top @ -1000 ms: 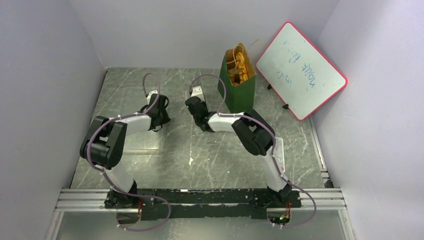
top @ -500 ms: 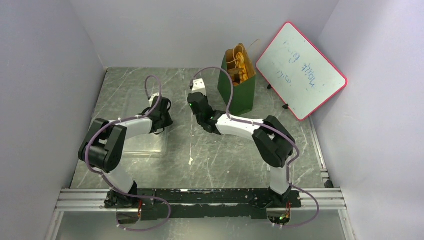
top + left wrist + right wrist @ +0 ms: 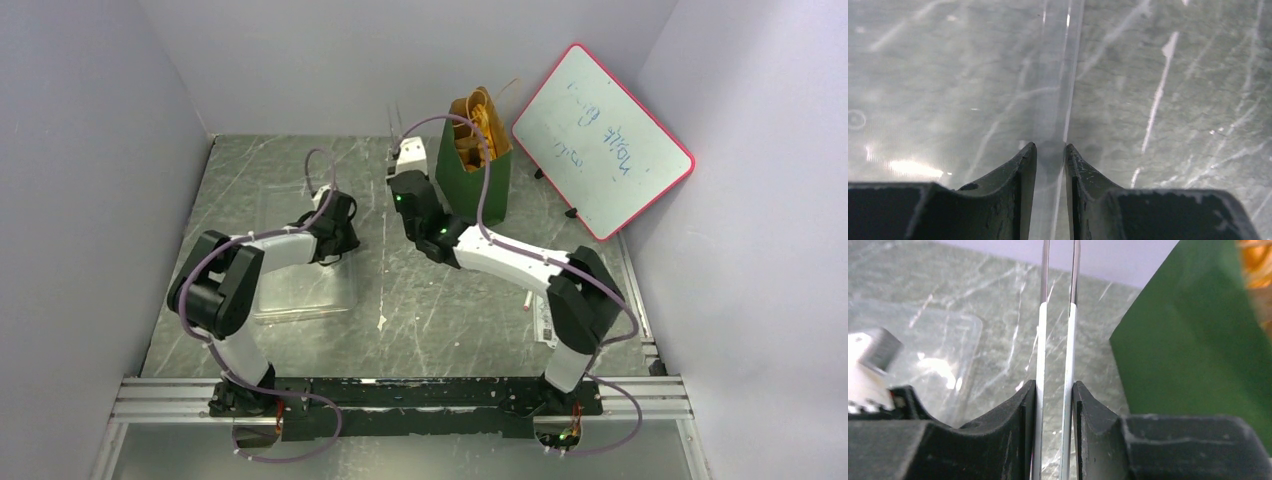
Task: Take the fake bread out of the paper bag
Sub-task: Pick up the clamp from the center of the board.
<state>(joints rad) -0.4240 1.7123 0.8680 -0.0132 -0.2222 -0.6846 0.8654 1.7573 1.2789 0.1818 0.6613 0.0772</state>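
Scene: a grey marbled table [image 3: 420, 330] seen from above, walled in pale grey, with 2 robot arms reaching up from the bottom edge of the frame.
Paper bag: a dark green paper bag [image 3: 478, 185] stands upright in the upper centre of the overhead view. It is just left of a red-framed whiteboard [image 3: 600, 140] that leans in the upper right.
Fake bread: the glossy orange-tan fake bread [image 3: 474, 125] sits inside the bag's open top, and thin tan handles loop above it.
Right gripper: the right gripper [image 3: 1054, 385] is just left of the bag. Its 2 dark fingers are clamped narrowly on metal tongs [image 3: 1069, 340]. The tongs' 2 white-sleeved arms run up between the fingers to bare metal ends, which point toward the back wall, left of the bag.
Left gripper: the left gripper [image 3: 1050, 150], left of centre, is nearly closed. It pinches the thin rim of a clear plastic tray [image 3: 300, 290] lying flat on the table in the lower left.
Spacing: the 2 grippers are apart from each other.
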